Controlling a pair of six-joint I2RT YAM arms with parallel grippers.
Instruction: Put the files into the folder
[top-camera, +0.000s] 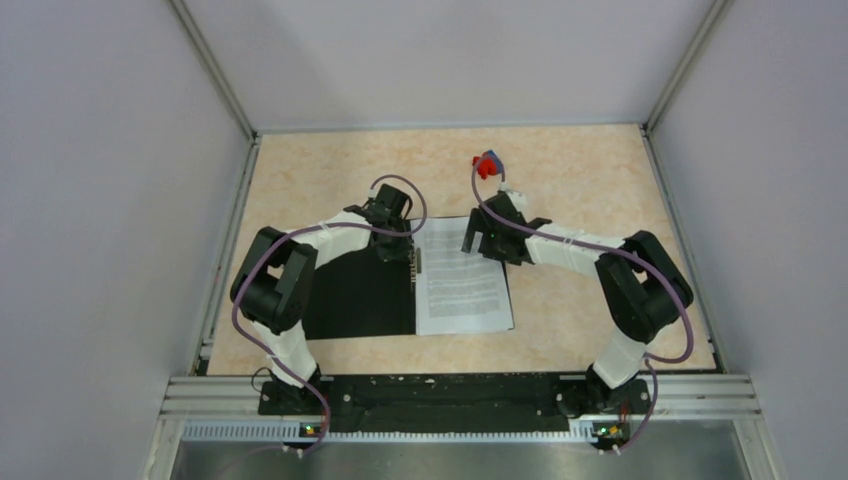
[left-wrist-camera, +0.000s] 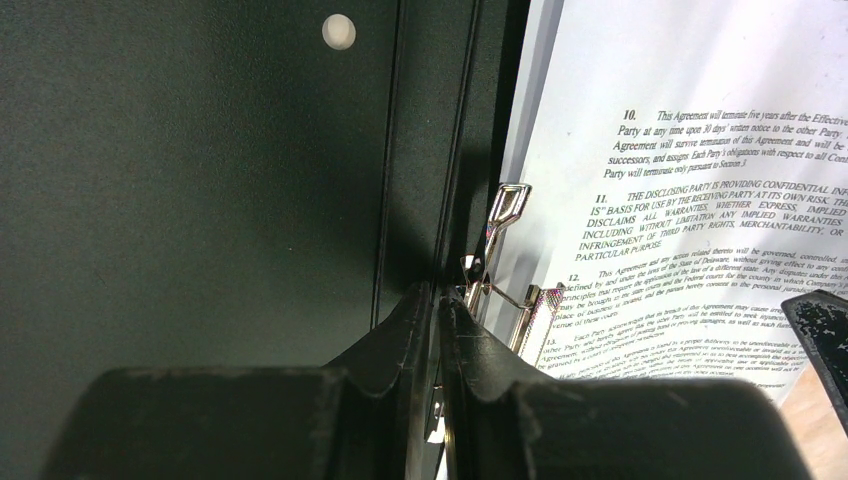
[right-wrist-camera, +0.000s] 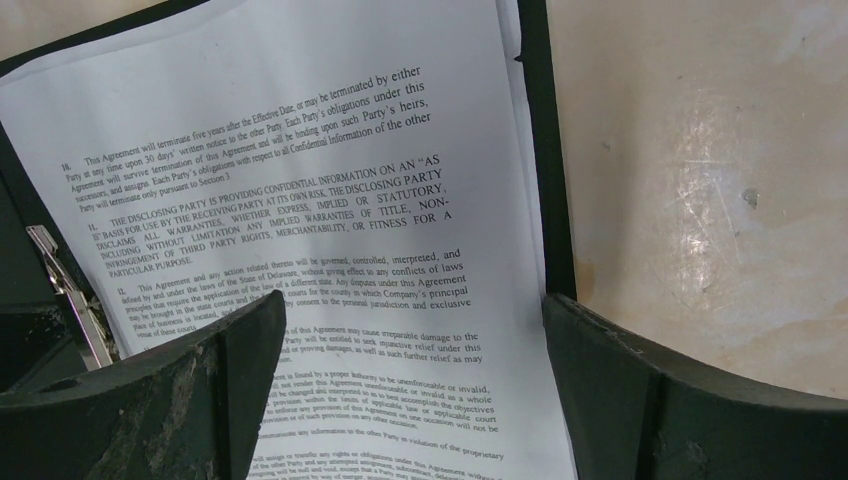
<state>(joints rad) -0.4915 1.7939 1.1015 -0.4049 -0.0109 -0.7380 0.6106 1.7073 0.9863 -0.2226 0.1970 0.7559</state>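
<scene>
White printed paper files (top-camera: 462, 285) lie on the 3 o'clock half of the open black-lined folder (top-camera: 360, 295). Left end effector (left-wrist-camera: 437, 290) is narrow, pinching the silver metal clip lever (left-wrist-camera: 505, 215) at the sheets' 9 o'clock edge. Right end effector (right-wrist-camera: 410, 300) hovers wide above the sheets. Risk: the lever could slip, snapping the clip and skewing the sheets.

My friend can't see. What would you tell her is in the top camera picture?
An open folder lies on a table, black inside up, with white files on its right half. The left gripper pinches the metal clip at its spine; the open right gripper is over the files' far end.
</scene>
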